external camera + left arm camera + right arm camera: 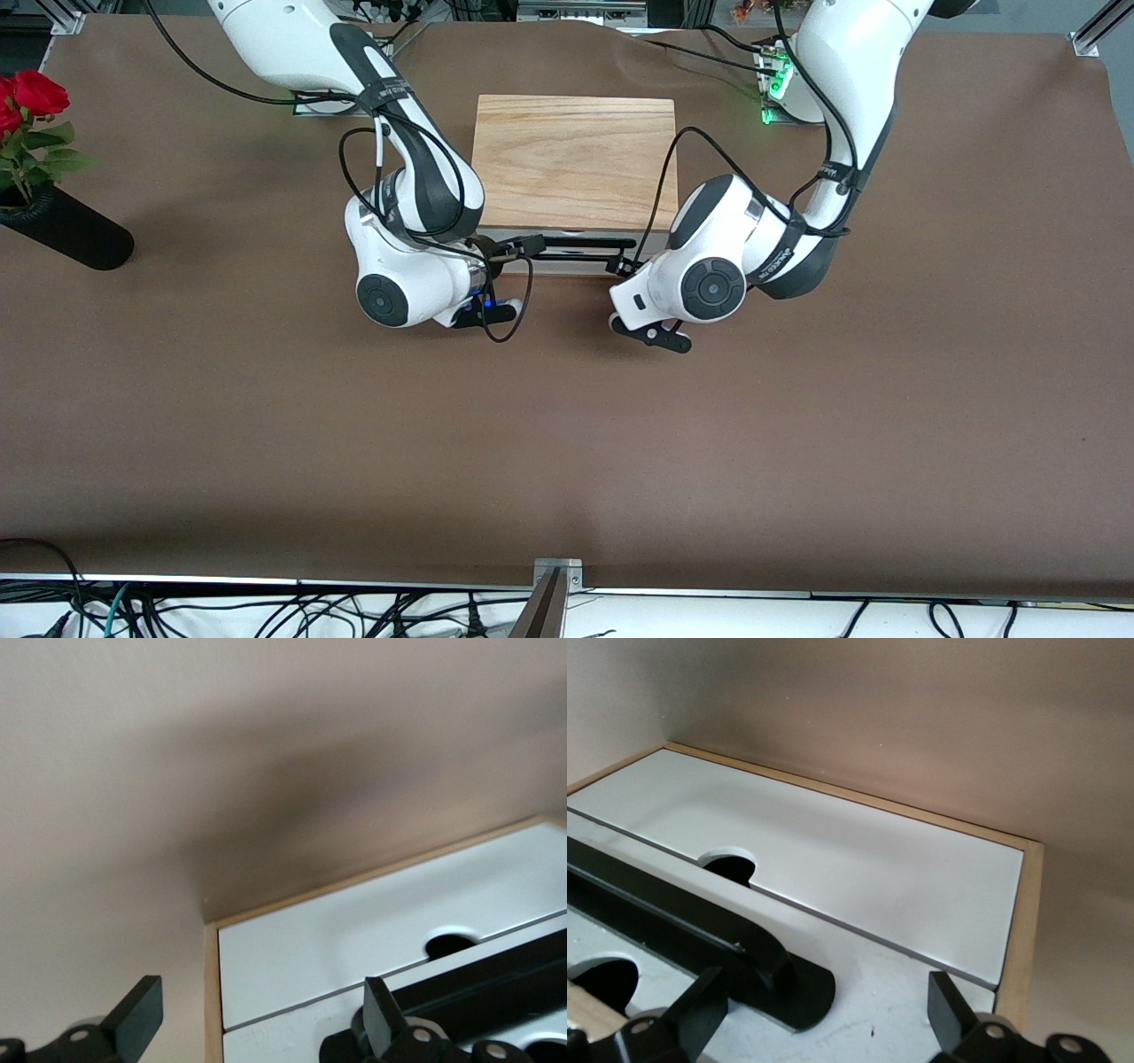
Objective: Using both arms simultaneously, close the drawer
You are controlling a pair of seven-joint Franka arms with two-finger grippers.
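Observation:
The light oak box stands on the brown table between both arms. The drawer's white front panel with its black bar handle faces the front camera and looks about flush with the box frame. My right gripper is open at the handle's end toward the right arm. In the right wrist view its jaws straddle the handle's foot on the white panel. My left gripper is open at the handle's other end. In the left wrist view its jaws span the panel's corner.
A second white panel with a finger notch sits beside the handled one. A black vase with red roses lies toward the right arm's end of the table. Cables hang along the table edge nearest the front camera.

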